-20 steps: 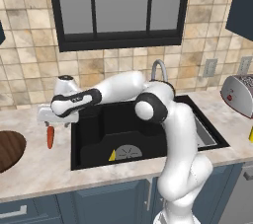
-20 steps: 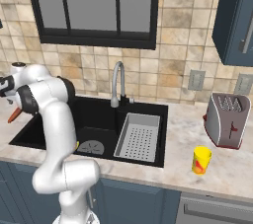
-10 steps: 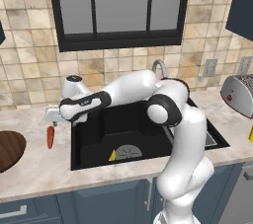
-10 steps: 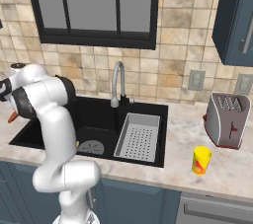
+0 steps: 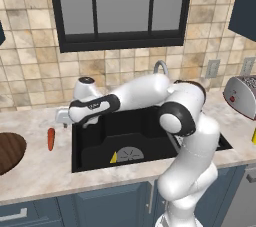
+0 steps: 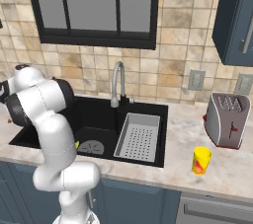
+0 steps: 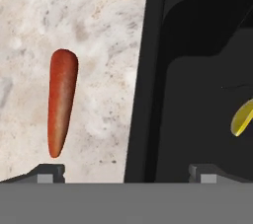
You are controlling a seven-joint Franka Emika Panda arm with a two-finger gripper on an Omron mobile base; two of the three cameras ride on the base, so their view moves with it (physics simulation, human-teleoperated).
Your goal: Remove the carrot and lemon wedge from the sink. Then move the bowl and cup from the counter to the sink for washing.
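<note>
The carrot (image 5: pixel 50 139) (image 7: pixel 62 102) lies on the counter (image 5: pixel 40 173), just left of the sink (image 5: pixel 150 133). My gripper (image 5: pixel 75 119) (image 7: pixel 126 171) hangs open over the sink's left rim, with the carrot off to its left and nothing between its fingers. The lemon wedge (image 5: pixel 113 157) (image 7: pixel 242 117) rests on the sink floor beside the round drain (image 5: pixel 130 154). A dark brown bowl (image 5: pixel 7 152) sits at the counter's far left. The yellow cup (image 6: pixel 201 160) stands on the counter right of the sink.
A curved silver faucet (image 6: pixel 117 82) rises behind the sink, and a grey perforated tray (image 6: pixel 138 136) sits in its right half. A toaster (image 6: pixel 228 119) stands at the back right. Window and tiled wall are behind.
My hand has swung right, from above the carrot to over the sink's left rim. The carrot stays on the counter and the jaws stay open.
</note>
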